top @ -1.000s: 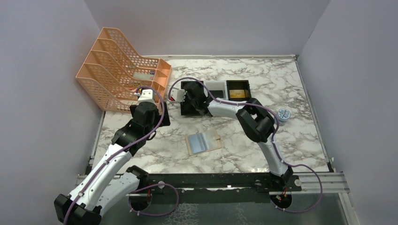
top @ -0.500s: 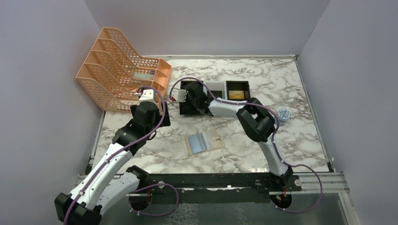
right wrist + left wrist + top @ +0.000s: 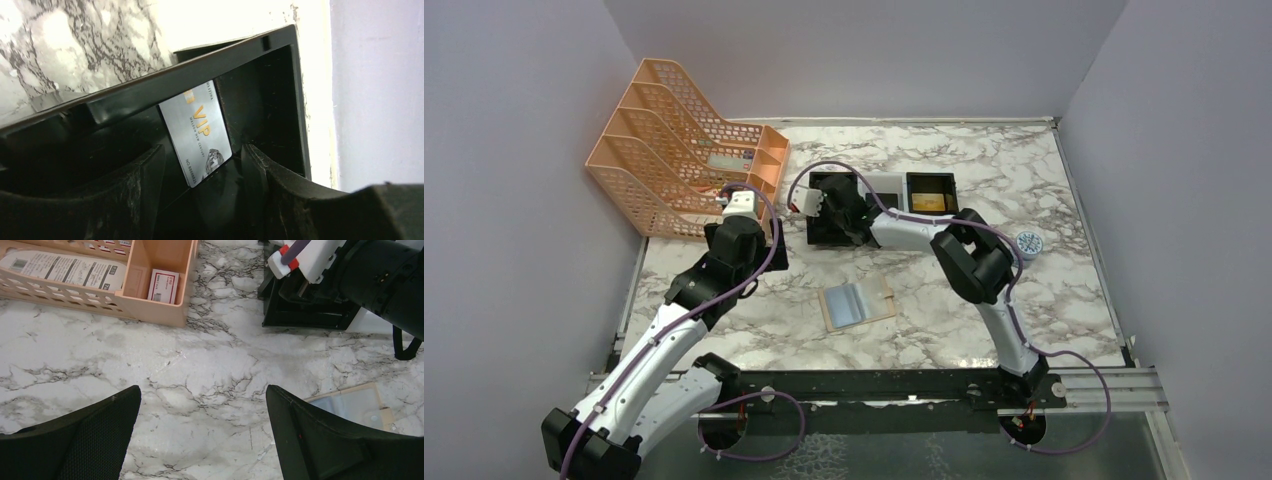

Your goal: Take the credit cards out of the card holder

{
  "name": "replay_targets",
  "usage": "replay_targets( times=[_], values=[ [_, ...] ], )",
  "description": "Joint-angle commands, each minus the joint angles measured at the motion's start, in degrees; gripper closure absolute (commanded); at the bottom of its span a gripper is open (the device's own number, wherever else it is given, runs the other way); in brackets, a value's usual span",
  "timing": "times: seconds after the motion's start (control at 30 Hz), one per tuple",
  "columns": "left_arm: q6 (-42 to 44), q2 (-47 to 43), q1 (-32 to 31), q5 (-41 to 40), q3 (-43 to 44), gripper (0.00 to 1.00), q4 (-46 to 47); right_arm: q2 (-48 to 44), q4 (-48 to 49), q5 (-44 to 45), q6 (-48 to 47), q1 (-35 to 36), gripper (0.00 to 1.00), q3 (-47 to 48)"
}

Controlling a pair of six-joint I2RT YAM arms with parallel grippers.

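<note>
The card holder (image 3: 856,304) lies open on the marble table, tan with grey-blue inner faces; its corner shows in the left wrist view (image 3: 350,402). My right gripper (image 3: 834,212) reaches down into the left black tray (image 3: 829,238). In the right wrist view its fingers (image 3: 202,150) stand apart, and a silver VIP card (image 3: 197,132) lies against the tray's wall (image 3: 200,75) just beyond them, not gripped. A gold card (image 3: 932,201) lies in the right black tray (image 3: 932,180). My left gripper (image 3: 762,236) (image 3: 202,390) is open and empty above bare table.
An orange file rack (image 3: 679,150) stands at the back left, with papers and a small box (image 3: 164,286) in it. A white tray (image 3: 884,188) sits between the two black trays. A small round blue-white tin (image 3: 1028,243) lies at the right.
My left gripper has stayed in place. My right gripper has shifted a little within the left black tray. The card holder has not moved.
</note>
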Motion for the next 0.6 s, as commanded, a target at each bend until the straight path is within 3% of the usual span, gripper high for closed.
replay_targets(
  times=[0.0,0.13,0.3,0.4,0.5,0.57],
  values=[
    [0.74,-0.11,0.39,1.31,0.55,0.01,-0.19,-6.05,2.45,-3.45,6.62,-0.3,0.41,-0.39],
    [0.85,-0.2,0.37,1.18,0.52,0.01,-0.19,-10.68,5.53,-4.54,13.18,-0.35,0.41,-3.72],
    [0.87,-0.29,0.39,1.1,0.46,0.01,-0.25,-18.12,4.04,-8.3,29.96,-1.19,0.35,-8.38],
    [0.75,-0.21,0.38,0.68,0.46,0.01,-0.18,-22.9,4.11,-4.58,39.71,-1.15,0.22,-13.44],
    [0.58,0.42,0.39,-0.31,0.46,0.01,-0.31,-27.62,2.41,-0.6,48.01,-1.17,0.04,-18.49],
    [0.35,1.06,0.35,-0.63,0.46,0.01,-0.32,-30.89,1.97,-1.04,50.35,-1.17,0.0,-22.35]
  ],
)
